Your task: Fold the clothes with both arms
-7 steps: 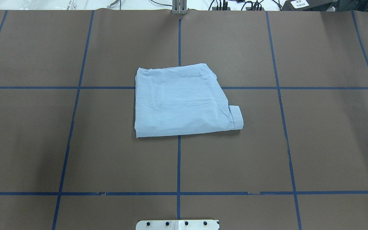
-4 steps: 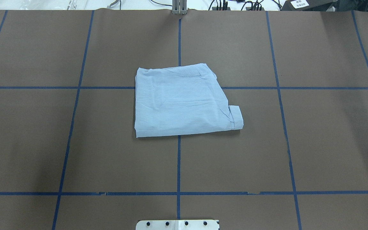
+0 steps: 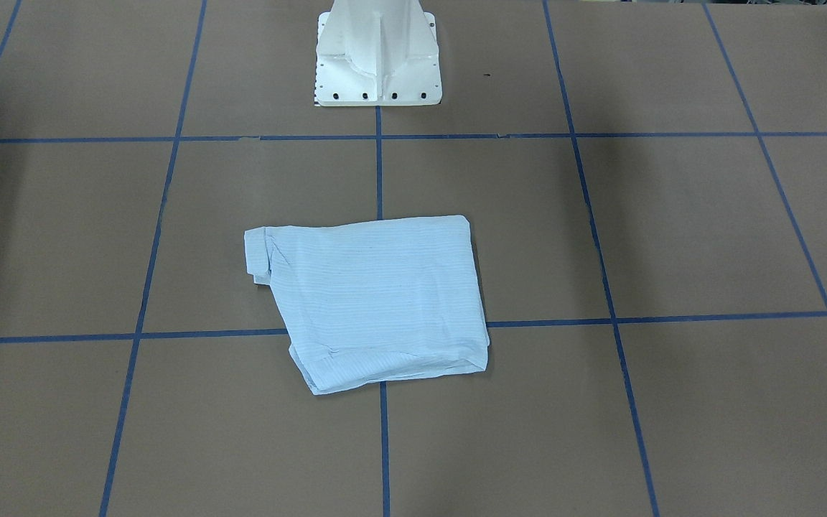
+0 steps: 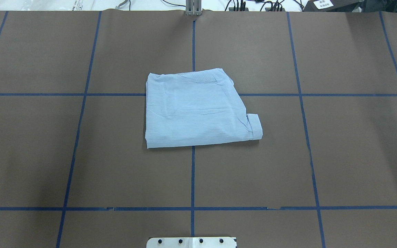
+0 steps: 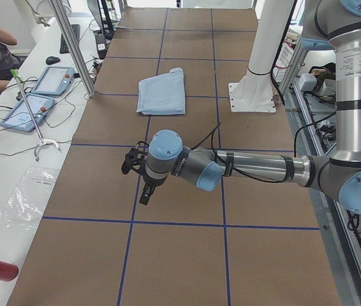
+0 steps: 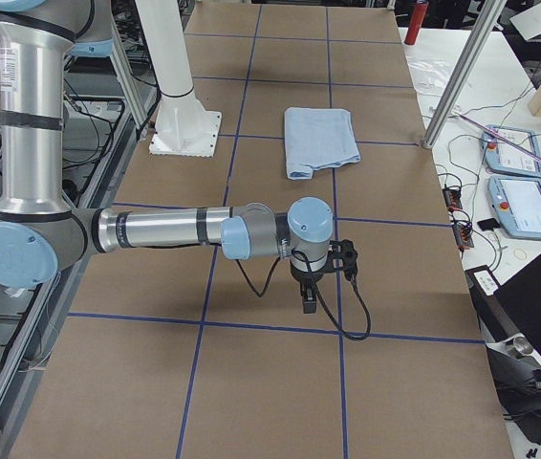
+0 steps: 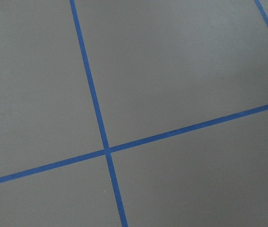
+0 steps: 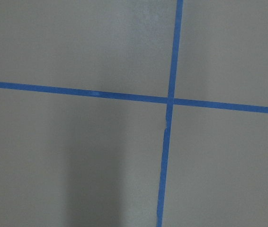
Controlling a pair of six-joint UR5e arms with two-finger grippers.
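You see no change over the last second: the folded pale-blue shirt (image 4: 198,110) lies unmoved mid-bench (image 4: 322,155), one cuff (image 4: 255,127) poking out, so folding looks done. Both arms hang well clear; left end effector (image 5: 145,194) and right end effector (image 6: 309,304) are empty; open or closed: can't tell. Brown surface, blue tape grid (image 4: 192,179); teach pendants (image 5: 53,80) on the side desk (image 5: 14,159).

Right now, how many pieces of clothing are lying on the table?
1. The folded shirt lies flat in the middle of the table, over a crossing of blue tape lines, ahead of the white base. No other garment shows in any view.
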